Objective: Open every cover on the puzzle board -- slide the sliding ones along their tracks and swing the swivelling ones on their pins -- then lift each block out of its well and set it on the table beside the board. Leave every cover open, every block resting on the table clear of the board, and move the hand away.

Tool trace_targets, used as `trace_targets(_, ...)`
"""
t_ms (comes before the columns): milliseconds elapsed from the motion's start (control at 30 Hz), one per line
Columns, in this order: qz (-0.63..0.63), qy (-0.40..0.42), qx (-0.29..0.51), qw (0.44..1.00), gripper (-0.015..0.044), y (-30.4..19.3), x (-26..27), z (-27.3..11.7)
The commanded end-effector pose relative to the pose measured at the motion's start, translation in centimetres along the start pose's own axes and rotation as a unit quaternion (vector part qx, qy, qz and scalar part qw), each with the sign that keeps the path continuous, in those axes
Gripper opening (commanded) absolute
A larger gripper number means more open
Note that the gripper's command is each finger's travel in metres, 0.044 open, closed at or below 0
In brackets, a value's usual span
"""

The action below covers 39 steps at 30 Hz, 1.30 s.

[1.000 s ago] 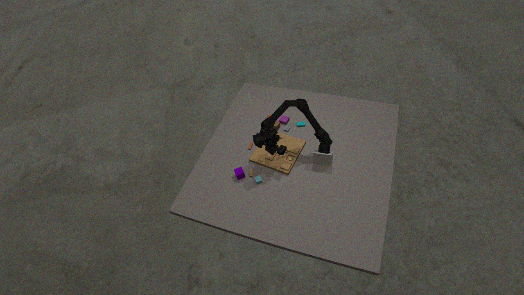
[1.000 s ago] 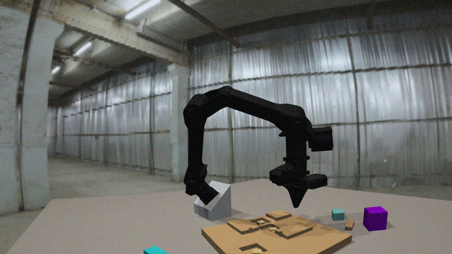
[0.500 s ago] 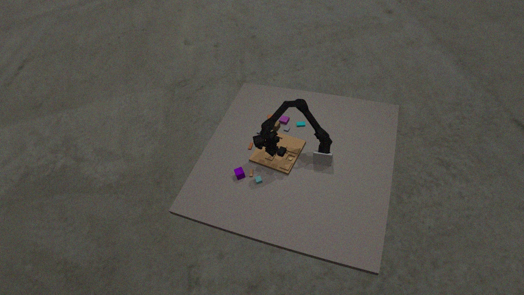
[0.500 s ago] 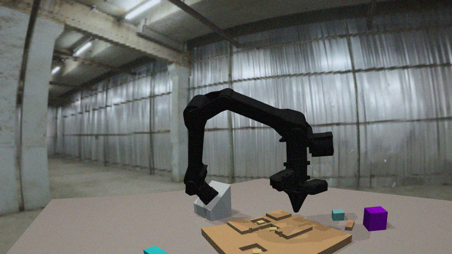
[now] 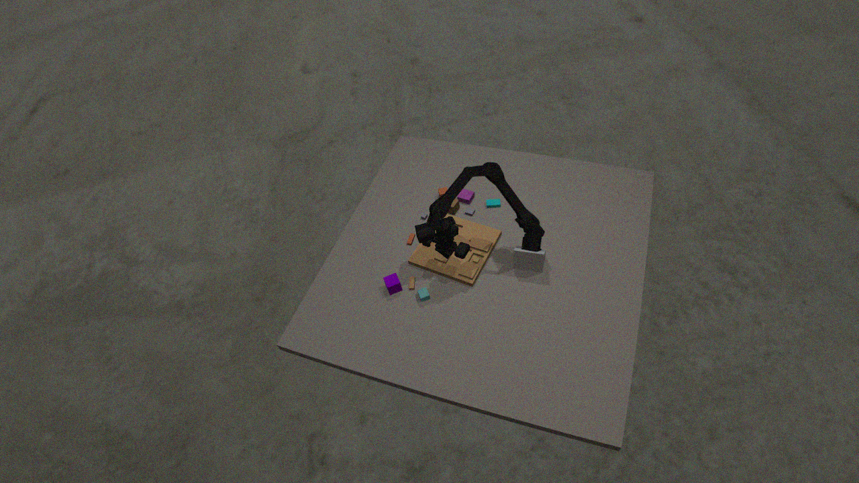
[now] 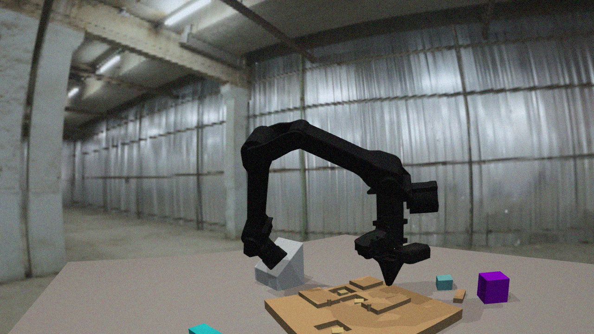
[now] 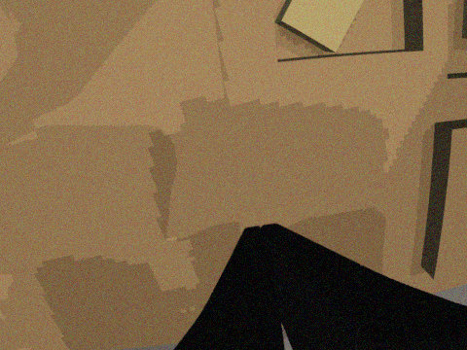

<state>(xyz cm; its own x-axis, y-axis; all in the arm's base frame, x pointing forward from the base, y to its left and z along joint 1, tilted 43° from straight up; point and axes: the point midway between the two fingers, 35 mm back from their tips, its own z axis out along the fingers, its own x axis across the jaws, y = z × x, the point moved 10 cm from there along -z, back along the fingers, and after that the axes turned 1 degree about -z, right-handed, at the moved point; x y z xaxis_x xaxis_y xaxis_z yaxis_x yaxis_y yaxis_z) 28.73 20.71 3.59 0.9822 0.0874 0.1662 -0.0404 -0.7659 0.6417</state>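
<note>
The wooden puzzle board (image 5: pixel 483 231) (image 6: pixel 288 311) (image 7: pixel 253 78) lies on the table. In the exterior view, raised covers show: one at the left (image 6: pixel 317 298), one at the back (image 6: pixel 365 283) and one nearer the right (image 6: pixel 384 306). Three wells stand exposed, each with a pale yellow block: the back block (image 6: pixel 342 292) (image 5: pixel 475 258), the middle block (image 6: pixel 358 300) (image 7: pixel 318 21) and the front block (image 6: pixel 337 330). My gripper (image 6: pixel 388 284) (image 7: pixel 261 241) is shut and empty, pointing down just above the board's far part. The arm hides part of the board in the top view.
A purple cube (image 5: pixel 392 283) (image 6: pixel 493 287), a teal cube (image 5: pixel 423 294) (image 6: pixel 443 282) and a small tan piece (image 5: pixel 412 282) (image 6: pixel 459 296) lie off one side. A cyan piece (image 5: pixel 492 203) (image 6: pixel 203 328), a magenta piece (image 5: pixel 466 195) and an orange piece (image 5: pixel 411 239) lie around the board.
</note>
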Motion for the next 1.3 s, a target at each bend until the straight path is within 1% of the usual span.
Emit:
trace_targets(0,-0.003,-0.003,-0.005,1.000,0.0000,0.1,-0.1,0.8)
trace_targets(633,-0.003,-0.003,-0.005,1.000,0.0000,0.3,-0.2,2.7)
trace_targets(1267,-0.003,-0.002,-0.005,1.000,0.0000,-0.2,1.5,2.7)
